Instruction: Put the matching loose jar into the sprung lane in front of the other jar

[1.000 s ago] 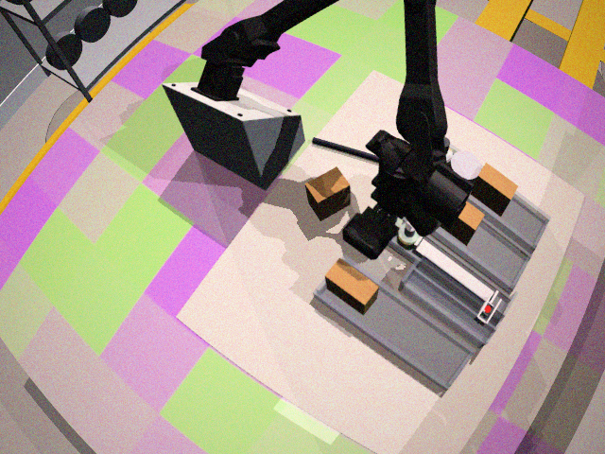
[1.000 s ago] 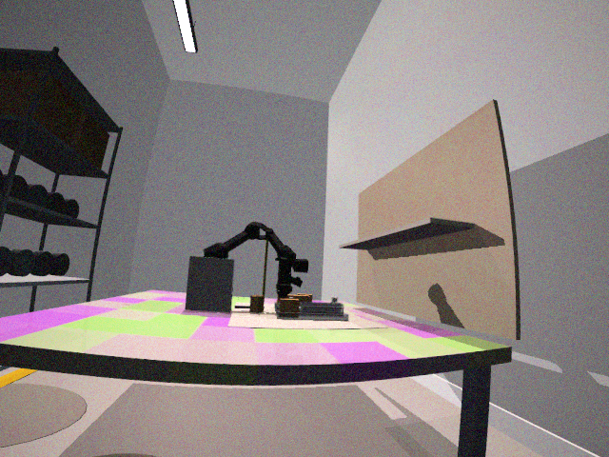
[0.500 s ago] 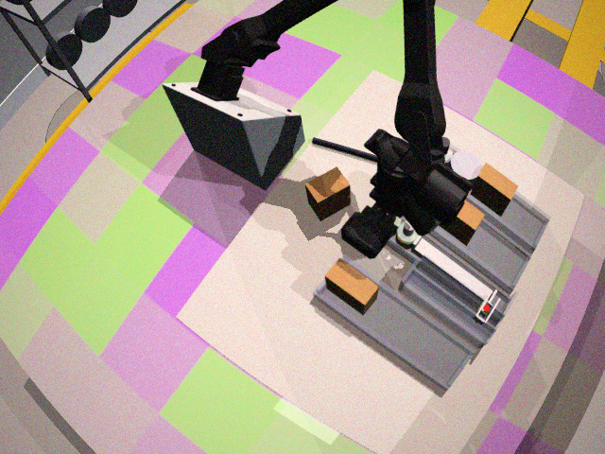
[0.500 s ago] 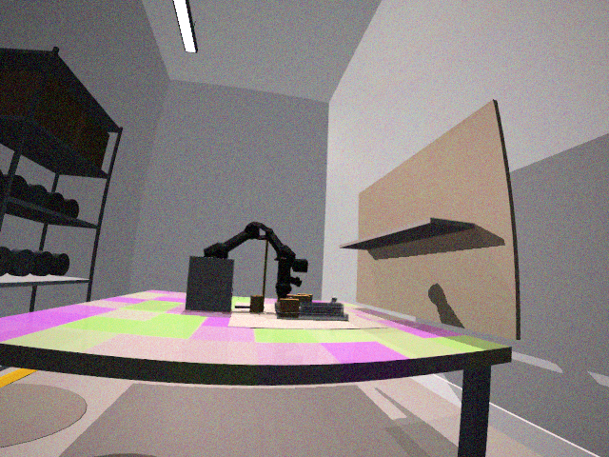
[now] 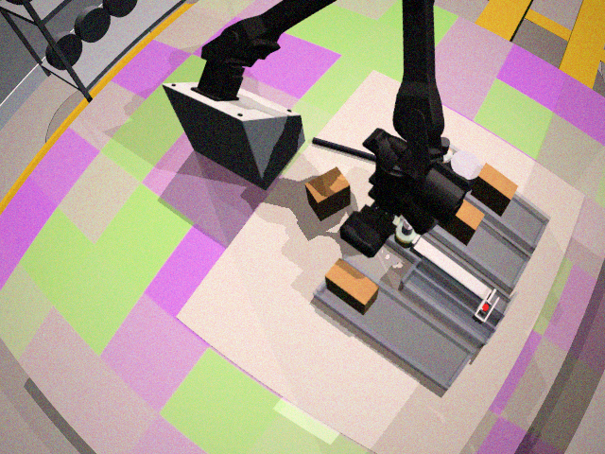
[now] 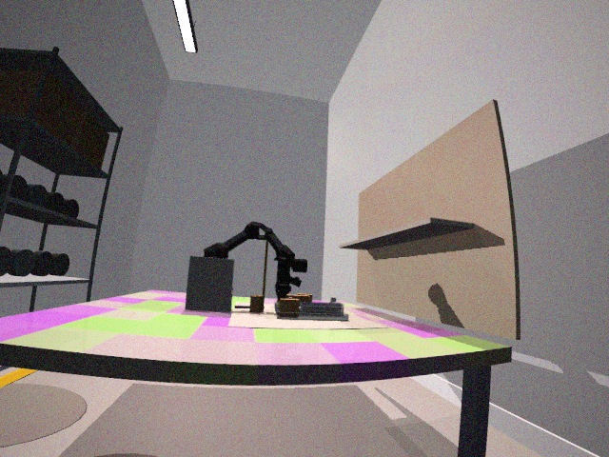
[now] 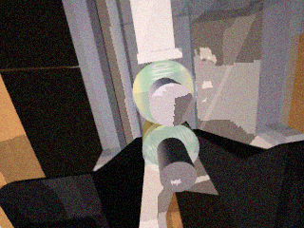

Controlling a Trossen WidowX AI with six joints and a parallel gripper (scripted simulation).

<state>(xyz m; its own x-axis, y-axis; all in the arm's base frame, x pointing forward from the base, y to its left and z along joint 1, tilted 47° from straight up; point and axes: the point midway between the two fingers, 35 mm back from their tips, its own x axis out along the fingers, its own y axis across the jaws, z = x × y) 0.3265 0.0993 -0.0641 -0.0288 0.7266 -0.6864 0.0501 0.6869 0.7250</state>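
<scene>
My gripper (image 7: 167, 139) is shut on a jar (image 7: 151, 145) with a pale green shoulder and a dark, grey-topped cap. The held jar is at the front end of the sprung lane (image 7: 88, 71), in line with the lane jar (image 7: 142, 97) (image 5: 405, 236). That jar has the same pale green shoulder and stands behind it, against the white pusher (image 7: 154, 26) (image 5: 452, 266). In the wrist view the two jars look touching or almost so. The held jar leans or looks tilted by the view; I cannot tell which. Its base, the lane floor under it and the front stop are hidden.
Grey tray lanes lie on both sides. An orange-topped block (image 5: 352, 288) sits in the wide lane, with two more blocks (image 5: 494, 187) (image 5: 470, 222) beyond the wrist. Another block (image 5: 328, 195) and a black rod (image 5: 341, 148) lie near the arm. A pale disc (image 5: 466, 164) is behind the wrist.
</scene>
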